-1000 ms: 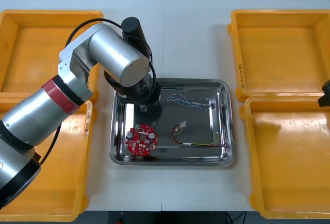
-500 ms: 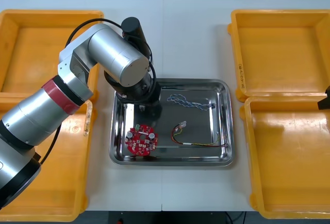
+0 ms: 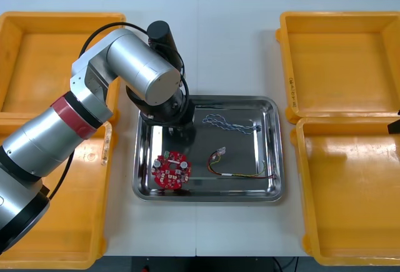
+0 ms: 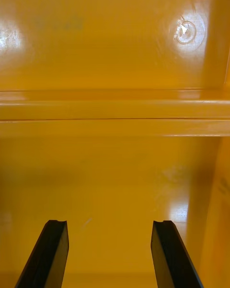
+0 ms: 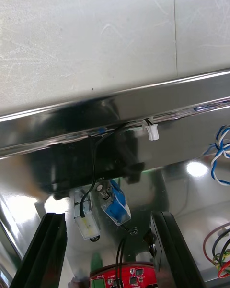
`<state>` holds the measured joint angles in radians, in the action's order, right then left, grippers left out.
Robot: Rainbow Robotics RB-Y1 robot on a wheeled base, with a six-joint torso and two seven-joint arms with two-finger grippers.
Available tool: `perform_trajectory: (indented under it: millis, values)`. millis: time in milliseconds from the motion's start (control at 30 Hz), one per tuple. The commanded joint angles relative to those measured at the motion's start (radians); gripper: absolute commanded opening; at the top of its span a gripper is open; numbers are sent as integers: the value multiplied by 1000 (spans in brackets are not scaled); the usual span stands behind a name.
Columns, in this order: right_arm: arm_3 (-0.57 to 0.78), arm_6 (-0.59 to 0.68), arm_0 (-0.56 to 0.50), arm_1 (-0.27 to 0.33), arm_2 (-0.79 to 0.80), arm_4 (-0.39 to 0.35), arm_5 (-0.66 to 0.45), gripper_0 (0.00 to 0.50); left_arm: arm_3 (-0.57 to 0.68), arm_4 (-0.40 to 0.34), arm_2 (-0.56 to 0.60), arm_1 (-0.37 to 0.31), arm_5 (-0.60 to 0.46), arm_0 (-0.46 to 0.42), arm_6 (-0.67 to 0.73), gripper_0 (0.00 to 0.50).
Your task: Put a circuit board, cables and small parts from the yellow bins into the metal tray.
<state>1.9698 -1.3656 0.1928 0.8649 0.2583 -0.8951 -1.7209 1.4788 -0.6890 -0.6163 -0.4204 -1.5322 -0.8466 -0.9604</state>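
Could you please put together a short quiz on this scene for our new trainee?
1. True or false: the red circuit board lies in the metal tray.
2. Which gripper is over the tray? A. left gripper B. right gripper
3. Fill in: the right gripper hangs over a yellow bin with its fingers ___.
Key: 1 true; 2 A; 3 open.

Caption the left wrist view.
Left gripper, open, above black cable, small metal parts and red circuit board in the metal tray.
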Motion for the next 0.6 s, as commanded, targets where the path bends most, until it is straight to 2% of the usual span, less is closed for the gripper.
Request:
perform_trajectory:
  millis: [33, 200, 367, 600]
  values:
    - [30, 42, -9, 48, 42, -5, 26, 500, 21, 11, -10, 20, 1, -51, 83, 500]
    - [27, 42, -10, 48, 45, 2, 24, 500, 52, 12, 16, 18, -36, -51, 81, 500]
    - [-6, 42, -9, 48, 47, -4, 9, 500, 118, 12, 67, 11, -132, -54, 74, 500]
    - [-6, 43, -9, 51, 53, 2, -8, 500, 201, 11, 109, -14, -214, -54, 66, 500]
